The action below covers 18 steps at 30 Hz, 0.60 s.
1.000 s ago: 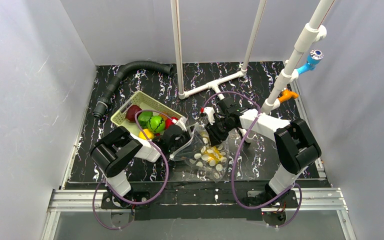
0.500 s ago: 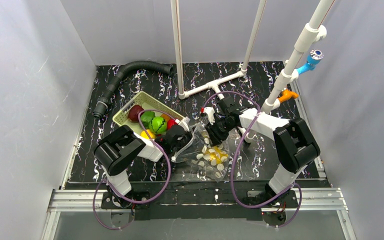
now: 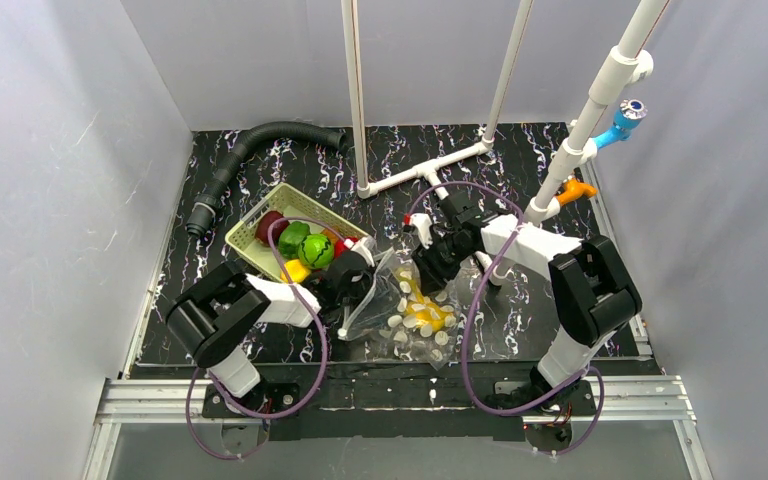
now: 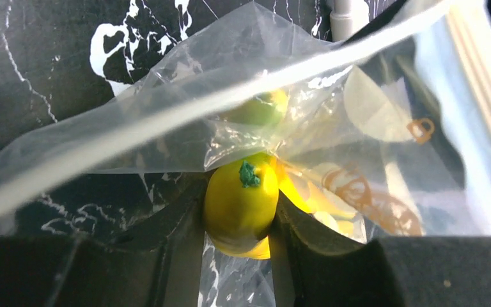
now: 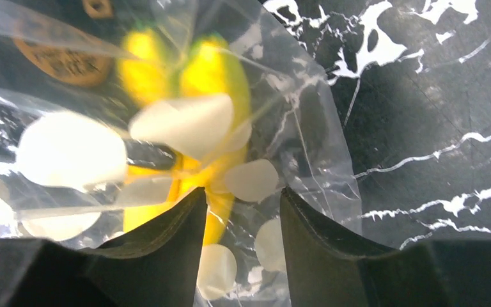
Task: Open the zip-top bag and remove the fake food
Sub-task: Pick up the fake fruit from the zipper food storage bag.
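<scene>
One yellow glossy plastic fruit [image 4: 241, 201] is sitting clenched in the left gripper [image 3: 353, 274], seemingly just inside the clear dotted zip-top bag [image 3: 412, 322] lying near centre, its mouth facing left. The right gripper [image 5: 243, 199] is straddling the bag's far film, jaws apart; whether it is pinching is unclear.

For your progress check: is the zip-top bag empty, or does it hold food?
Not empty: yellow fake food shows through the dotted zip-top bag.

Zip-top bag [image 3: 412, 318] lies between left tool [image 3: 360, 280] and right tool [image 3: 430, 264].
</scene>
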Each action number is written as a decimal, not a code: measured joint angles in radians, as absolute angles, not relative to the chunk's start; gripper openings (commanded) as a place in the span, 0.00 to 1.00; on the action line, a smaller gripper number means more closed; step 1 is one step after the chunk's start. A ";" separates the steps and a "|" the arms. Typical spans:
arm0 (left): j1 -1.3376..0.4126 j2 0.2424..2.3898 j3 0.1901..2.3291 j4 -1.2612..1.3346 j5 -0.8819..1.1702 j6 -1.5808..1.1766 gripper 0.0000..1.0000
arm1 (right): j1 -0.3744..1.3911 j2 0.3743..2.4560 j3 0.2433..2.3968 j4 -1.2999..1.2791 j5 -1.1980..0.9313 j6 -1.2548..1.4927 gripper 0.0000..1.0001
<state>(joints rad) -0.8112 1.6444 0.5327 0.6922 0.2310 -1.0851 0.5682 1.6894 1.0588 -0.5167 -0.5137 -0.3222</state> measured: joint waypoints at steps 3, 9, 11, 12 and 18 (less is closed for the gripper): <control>-0.811 1.588 0.514 0.642 0.224 -1.046 0.00 | 0.542 1.675 1.059 -0.537 -0.529 -0.344 0.73; -0.812 1.452 0.464 0.572 0.223 -0.958 0.00 | 0.520 1.605 1.065 -0.616 -0.615 -0.437 0.98; -0.812 1.411 0.448 0.561 0.223 -0.933 0.00 | 0.523 1.593 1.072 -0.638 -0.642 -0.464 0.98; -0.812 1.390 0.437 0.557 0.220 -0.923 0.00 | 0.524 1.589 1.073 -0.642 -0.649 -0.471 0.98; -0.812 1.268 0.338 0.554 0.186 -0.889 0.00 | 0.525 1.563 1.073 -0.634 -0.625 -0.458 0.98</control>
<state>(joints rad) -0.8120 1.2682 0.3378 0.5537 0.1856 -0.8894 0.5247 1.5631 1.0733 -0.6338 -0.6250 -0.4576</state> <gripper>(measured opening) 0.331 0.983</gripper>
